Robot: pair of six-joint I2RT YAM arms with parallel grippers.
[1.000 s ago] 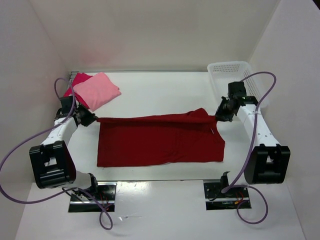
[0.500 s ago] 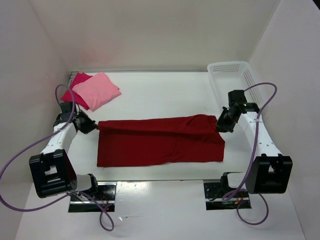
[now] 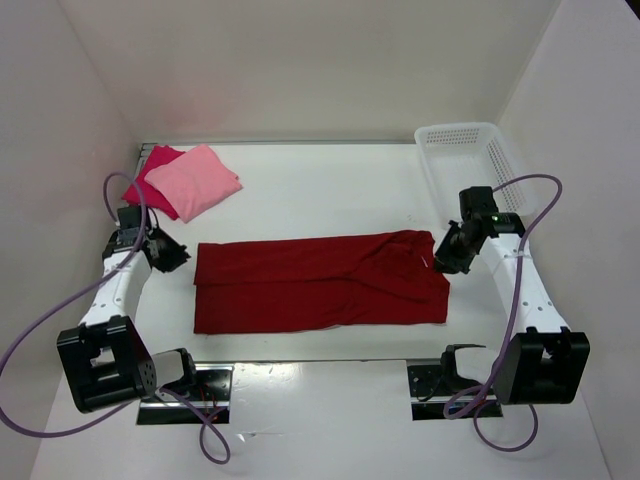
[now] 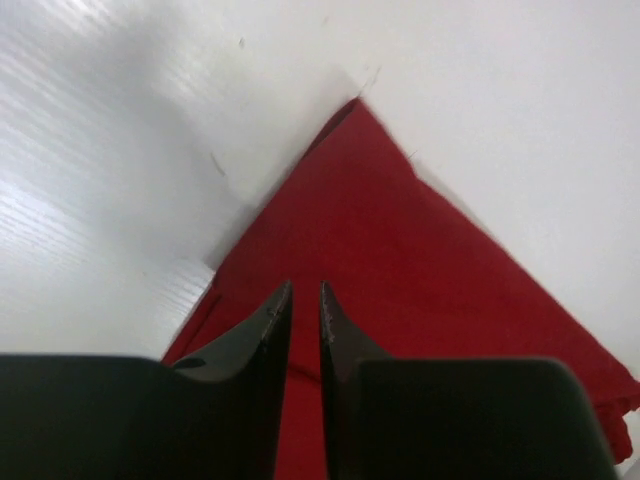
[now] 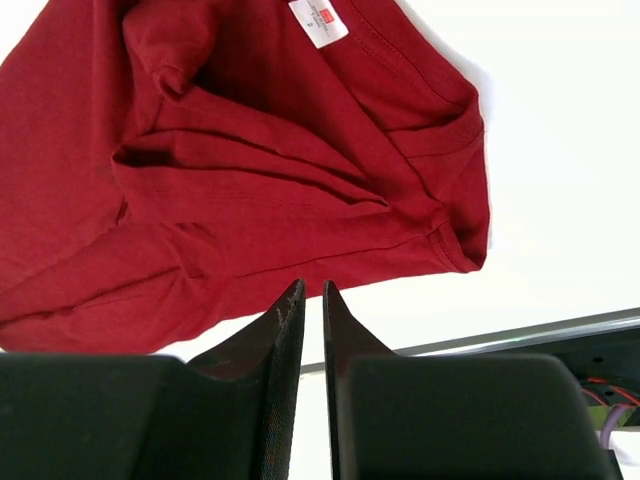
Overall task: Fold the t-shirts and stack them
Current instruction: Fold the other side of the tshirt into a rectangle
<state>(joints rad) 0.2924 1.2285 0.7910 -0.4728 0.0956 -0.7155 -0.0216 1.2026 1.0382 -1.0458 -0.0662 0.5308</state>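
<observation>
Folding of the dark red shirt (image 3: 320, 282) seemed half done. It lay as a long band on the bench (image 3: 320, 190) between the two arms, well apart from the pink shirts (image 3: 193, 180) stacked at the far left. Its long axis ran left to right, with the neck end and its label (image 5: 318, 22) toward the right. The left hand (image 3: 178, 253) and right hand (image 3: 445, 260), one at each end, each stood a slit apart, gripping nothing. We judged that the rumpled neck end wanted smoothing first. Then both corners of one end should be carried squarely over the other.
</observation>
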